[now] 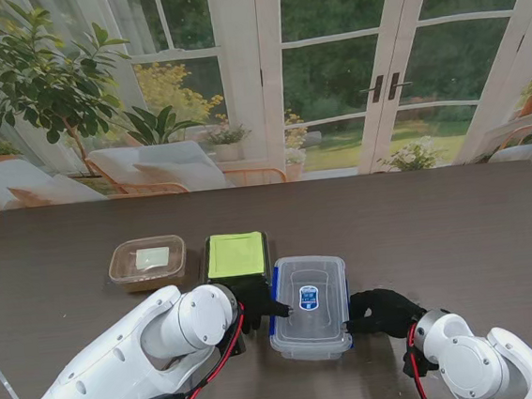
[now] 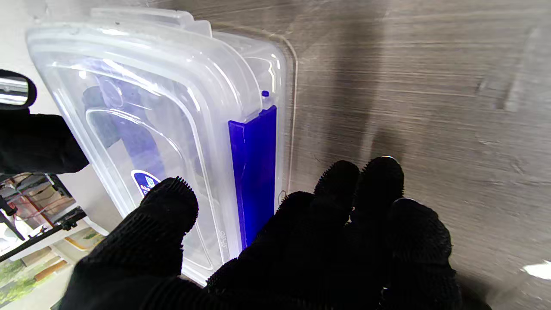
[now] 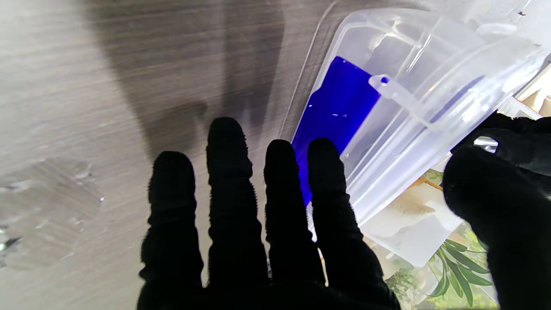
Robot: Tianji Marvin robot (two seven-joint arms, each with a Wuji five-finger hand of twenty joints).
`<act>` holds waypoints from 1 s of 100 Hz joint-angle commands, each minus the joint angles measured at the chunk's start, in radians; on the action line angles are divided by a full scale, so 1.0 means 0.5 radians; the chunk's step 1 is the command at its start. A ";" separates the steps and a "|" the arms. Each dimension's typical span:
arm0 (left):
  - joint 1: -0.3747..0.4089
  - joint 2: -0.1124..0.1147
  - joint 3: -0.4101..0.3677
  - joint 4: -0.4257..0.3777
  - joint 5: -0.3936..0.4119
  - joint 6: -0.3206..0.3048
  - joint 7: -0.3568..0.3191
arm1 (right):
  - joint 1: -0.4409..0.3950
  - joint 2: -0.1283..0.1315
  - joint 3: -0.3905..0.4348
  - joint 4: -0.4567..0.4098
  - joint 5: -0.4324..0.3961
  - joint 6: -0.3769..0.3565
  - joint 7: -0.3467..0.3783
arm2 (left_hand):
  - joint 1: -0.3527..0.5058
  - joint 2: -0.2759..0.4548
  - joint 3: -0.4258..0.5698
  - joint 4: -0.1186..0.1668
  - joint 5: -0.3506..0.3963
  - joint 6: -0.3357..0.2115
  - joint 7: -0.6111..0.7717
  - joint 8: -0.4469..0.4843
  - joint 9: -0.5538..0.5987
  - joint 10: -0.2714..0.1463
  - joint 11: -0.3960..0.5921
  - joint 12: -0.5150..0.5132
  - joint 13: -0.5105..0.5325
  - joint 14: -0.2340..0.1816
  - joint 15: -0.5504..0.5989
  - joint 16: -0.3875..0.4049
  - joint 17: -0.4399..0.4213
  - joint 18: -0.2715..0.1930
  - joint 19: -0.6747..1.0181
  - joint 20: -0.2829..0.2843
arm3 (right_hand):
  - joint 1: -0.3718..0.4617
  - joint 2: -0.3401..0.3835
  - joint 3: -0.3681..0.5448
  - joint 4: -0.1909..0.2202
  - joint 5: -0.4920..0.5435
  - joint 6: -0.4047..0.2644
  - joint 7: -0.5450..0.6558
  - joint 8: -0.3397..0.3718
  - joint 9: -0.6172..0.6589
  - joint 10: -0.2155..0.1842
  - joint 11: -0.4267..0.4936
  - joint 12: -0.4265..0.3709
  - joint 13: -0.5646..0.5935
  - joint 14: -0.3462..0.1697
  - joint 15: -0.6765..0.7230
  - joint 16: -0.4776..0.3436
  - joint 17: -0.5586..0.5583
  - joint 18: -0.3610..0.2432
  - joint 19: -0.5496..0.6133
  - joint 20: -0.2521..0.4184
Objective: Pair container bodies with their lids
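A clear plastic box (image 1: 308, 307) sits on the dark wooden table (image 1: 457, 228), near the robot's edge and roughly in the middle between the two arms. Its clear lid (image 1: 309, 290) is on top, with a small blue oval sticker (image 1: 308, 297) in the centre. Blue clip flaps (image 2: 254, 172) run down both long sides; in the left wrist view the flap hangs down against the wall of the box, and in the right wrist view the other one (image 3: 331, 116) shows on the outside of the near wall.

The left hand (image 1: 257, 306), in a black glove, is at the left long side of the box. Its thumb (image 2: 165, 215) lies over the lid's edge while the fingers (image 2: 370, 185) sit bunched together low beside the blue flap, so the hand looks cupped around that rim. I cannot tell for sure how firmly it grips.

The right hand (image 1: 381, 313), also gloved in black, is at the right long side. Its four fingers (image 3: 280, 181) are stretched out straight and slightly apart, reaching under the box wall by the flap, with the thumb (image 3: 486, 193) set apart over the lid's edge.

Just left of the box, farther from me, stands a dark box with a yellow-green lid (image 1: 236, 255). Farther left again is a brownish see-through tub (image 1: 147, 261), well apart from the hands.
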 commanded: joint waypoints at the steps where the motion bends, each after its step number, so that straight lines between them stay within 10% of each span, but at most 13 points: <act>1: 0.027 0.017 -0.015 -0.035 0.008 0.013 -0.044 | -0.012 -0.013 -0.013 -0.016 0.003 -0.006 0.029 | -0.072 -0.078 0.029 -0.003 0.055 -0.019 0.028 -0.001 0.050 0.009 0.036 -0.026 0.087 0.009 0.060 -0.018 0.080 -0.064 0.103 -0.023 | -0.024 0.010 0.062 0.047 -0.072 -0.141 -0.027 0.025 -0.010 -0.064 0.026 0.006 0.089 0.004 0.034 0.022 0.003 -0.019 0.101 -0.014; 56: 0.159 0.059 -0.113 -0.129 0.254 -0.019 -0.073 | -0.006 -0.011 -0.015 -0.016 -0.025 0.012 0.032 | -0.139 -0.125 0.061 -0.009 0.096 -0.034 0.065 0.011 0.094 -0.020 0.095 -0.059 0.186 -0.034 0.108 -0.035 0.202 -0.067 0.181 -0.108 | -0.030 0.010 0.049 0.044 -0.167 -0.107 -0.071 0.008 -0.037 -0.048 0.020 0.003 0.078 0.007 0.033 0.021 -0.009 -0.019 0.098 -0.015; 100: 0.282 0.008 -0.203 -0.152 0.274 -0.144 0.108 | 0.002 -0.001 -0.019 -0.052 -0.308 0.016 0.008 | -0.141 -0.111 0.144 -0.010 0.131 -0.047 0.105 0.028 0.122 -0.019 0.146 -0.033 0.206 -0.018 0.172 -0.017 0.237 -0.049 0.239 -0.116 | -0.043 0.026 -0.017 0.053 -0.324 -0.041 -0.155 -0.037 -0.056 -0.033 0.012 -0.004 0.106 0.000 0.057 0.031 0.016 -0.024 0.110 -0.007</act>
